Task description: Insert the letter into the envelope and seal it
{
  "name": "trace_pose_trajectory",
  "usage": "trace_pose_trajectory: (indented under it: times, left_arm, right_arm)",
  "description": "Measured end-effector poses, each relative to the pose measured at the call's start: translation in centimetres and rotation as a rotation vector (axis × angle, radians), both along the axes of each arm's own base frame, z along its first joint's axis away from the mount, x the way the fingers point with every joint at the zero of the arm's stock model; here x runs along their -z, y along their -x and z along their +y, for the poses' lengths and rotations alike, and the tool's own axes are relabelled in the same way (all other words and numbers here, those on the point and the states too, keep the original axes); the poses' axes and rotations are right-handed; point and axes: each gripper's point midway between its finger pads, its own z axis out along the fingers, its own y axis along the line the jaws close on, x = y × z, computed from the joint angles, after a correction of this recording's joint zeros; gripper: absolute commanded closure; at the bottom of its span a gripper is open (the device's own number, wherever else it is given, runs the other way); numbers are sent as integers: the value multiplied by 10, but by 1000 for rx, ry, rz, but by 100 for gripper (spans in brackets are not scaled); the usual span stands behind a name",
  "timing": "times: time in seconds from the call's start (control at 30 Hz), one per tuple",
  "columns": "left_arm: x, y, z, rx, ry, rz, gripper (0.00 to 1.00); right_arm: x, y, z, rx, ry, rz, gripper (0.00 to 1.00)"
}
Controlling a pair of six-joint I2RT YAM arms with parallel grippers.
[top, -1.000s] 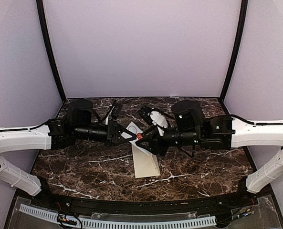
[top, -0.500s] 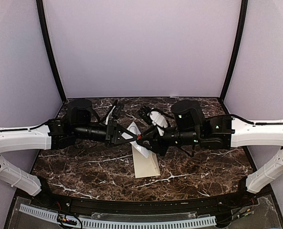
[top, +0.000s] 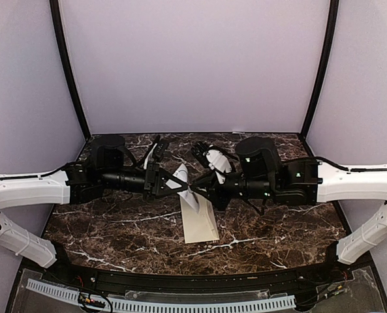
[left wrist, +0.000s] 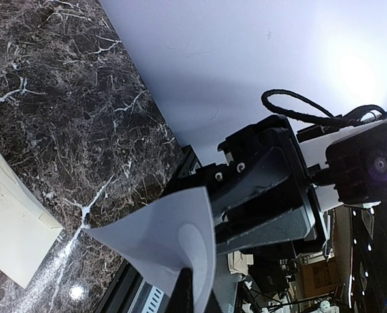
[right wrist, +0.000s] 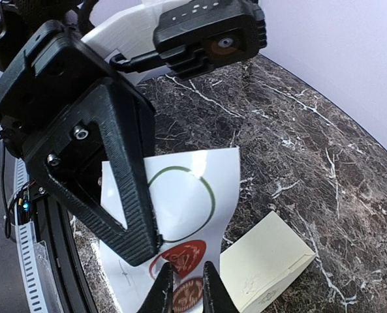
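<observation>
The letter is not seen in any view; it is judged to be already inside the cream envelope [top: 201, 225], which lies flat at the centre of the dark marble table [top: 115, 228]. The envelope's long axis runs from far to near, with the near end swung slightly to the right. Its far end is hidden beneath the arms, so which end carries the flap cannot be told. Just above that far end a white sticker sheet [top: 180, 176] is held in the air, clamped in the fully closed left end effector [top: 183, 185]. An empty green ring [right wrist: 180, 195] and a round red seal [right wrist: 183, 253] are seen on the sheet. The right end effector [right wrist: 186, 287] is set at the seal with its fingers a narrow gap apart; whether anything is gripped cannot be told. Sealing is judged to be the step in hand. If the seal is pulled too hard, the sheet could be torn or dragged from the left grip. The seal could be folded onto itself or stuck to a finger, and the unpinned envelope could be nudged askew by the crowded arms.
</observation>
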Motion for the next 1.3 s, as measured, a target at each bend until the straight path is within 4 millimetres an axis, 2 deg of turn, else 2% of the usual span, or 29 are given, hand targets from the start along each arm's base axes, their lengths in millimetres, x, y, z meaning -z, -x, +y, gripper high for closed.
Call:
trace_pose_trajectory:
  times: [0.2,0.33,0.47,0.53,0.73,0.97,1.07,1.3]
  left_arm:
    - [0,2,0,9,2,6,100]
    - [0,2,0,10,2,6,100]
    - [0,2,0,9,1,6,100]
    - [0,1,0,1,-1,5,100]
    - [3,-3,3,-30,-19,14,100]
    - [7,-4,4,-44,-31,35,100]
    - [7,-4,4,-45,-31,42,100]
    - [9,-3,5,-46,-33,50,100]
  right_arm:
    - [-5,-7,-6,50,-11,-25,91]
    - [-8,-7,-6,50,-22,-26,95]
    - [-8,-5,-5,43,-31,-18,95]
    - [-9,-5,-6,45,-34,-15,93]
    - [-18,-1,-12,44,-70,-2,76]
    - [-33,9,-14,0,-132,28,67]
    - [-27,11,-11,-17,-118,40,65]
    - [9,10,1,-29,-13,74,65]
